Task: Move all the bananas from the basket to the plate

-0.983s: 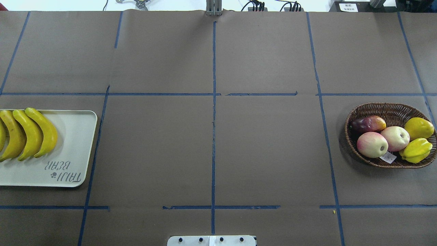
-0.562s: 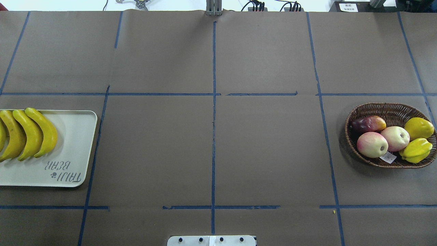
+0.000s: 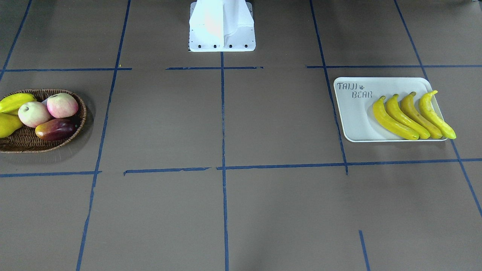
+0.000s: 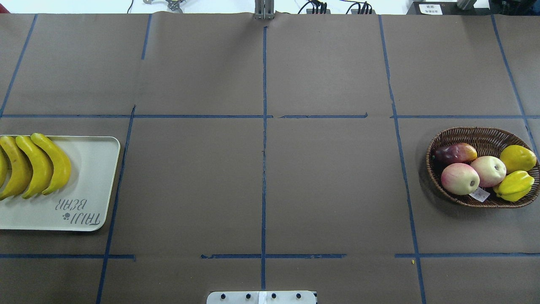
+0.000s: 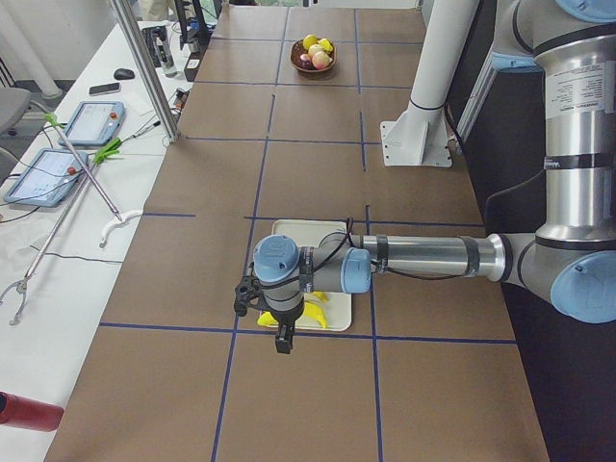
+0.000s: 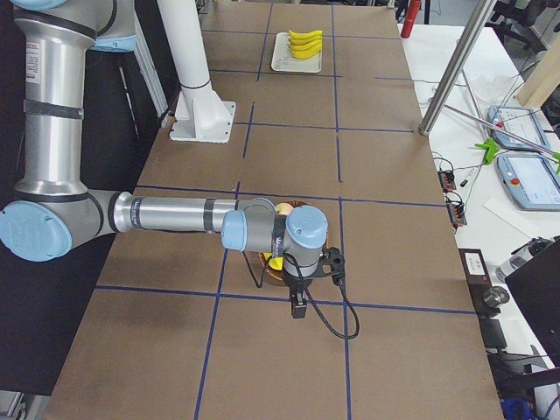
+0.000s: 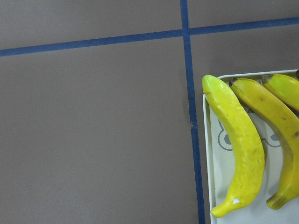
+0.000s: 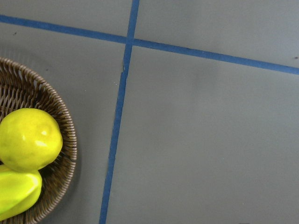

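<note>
While four bananas (image 3: pixel 412 116) sit on the plate (image 3: pixel 354 118), left gripper (image 5: pixel 281 343) hangs by its end, right gripper (image 6: pixel 299 308) by the basket (image 3: pixel 80 113), can't tell how open either is

Bright, even overhead light, soft shadows beside basket (image 4: pixel 489 141) and bananas (image 3: pixel 410 113), blown-out white robot base (image 3: pixel 222 22), sharp focus.

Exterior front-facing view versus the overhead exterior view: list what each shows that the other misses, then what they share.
Front-facing only: the whole plate with all four bananas side by side, and the white column of the robot's base. Overhead only: the basket nearly whole, its two yellow fruits complete, a white tag among the fruit, and cables beyond the table. Shared: bananas on the plate, none in the basket, two pink fruits and a dark mango there, blue tape lines.
</note>
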`<state>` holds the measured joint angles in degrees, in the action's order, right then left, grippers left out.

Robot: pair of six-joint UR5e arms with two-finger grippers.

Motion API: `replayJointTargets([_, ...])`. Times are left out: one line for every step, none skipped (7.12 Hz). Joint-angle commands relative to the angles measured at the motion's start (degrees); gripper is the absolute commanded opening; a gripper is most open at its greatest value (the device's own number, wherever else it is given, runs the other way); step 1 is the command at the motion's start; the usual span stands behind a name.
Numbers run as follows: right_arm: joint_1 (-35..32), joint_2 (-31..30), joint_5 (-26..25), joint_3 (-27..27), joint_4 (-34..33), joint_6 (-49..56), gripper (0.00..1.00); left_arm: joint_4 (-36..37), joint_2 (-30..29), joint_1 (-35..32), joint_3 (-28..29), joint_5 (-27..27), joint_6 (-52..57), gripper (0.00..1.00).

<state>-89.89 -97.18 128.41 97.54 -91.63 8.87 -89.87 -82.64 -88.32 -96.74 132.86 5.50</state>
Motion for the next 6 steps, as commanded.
replayJointTargets([0.1,-0.4,0.2,-0.3,2.5,-2.2,0.99,0.0,0.2,0.1,-0.1,-0.1,0.1,1.00])
replayJointTargets([0.1,-0.4,0.3,-0.7,2.5,-2.1,0.99,0.0,0.3,0.2,-0.1,-0.1,0.1,1.00])
replayJointTargets([0.1,-0.4,0.4,-0.7,2.6,-2.1,0.99,0.0,0.3,0.1,0.4,-0.1,0.1,1.00])
replayJointTargets([0.1,-0.4,0.4,-0.8,2.6,-2.0,0.99,0.0,0.4,0.1,0.3,0.0,0.0,1.00])
replayJointTargets([0.1,-0.4,0.4,-0.8,2.7,-2.0,0.99,0.0,0.4,0.2,0.4,0.1,0.0,1.00])
replayJointTargets([0.1,-0.4,1.0,-0.8,2.7,-2.0,0.99,0.0,0.4,0.2,0.3,0.1,0.0,1.00])
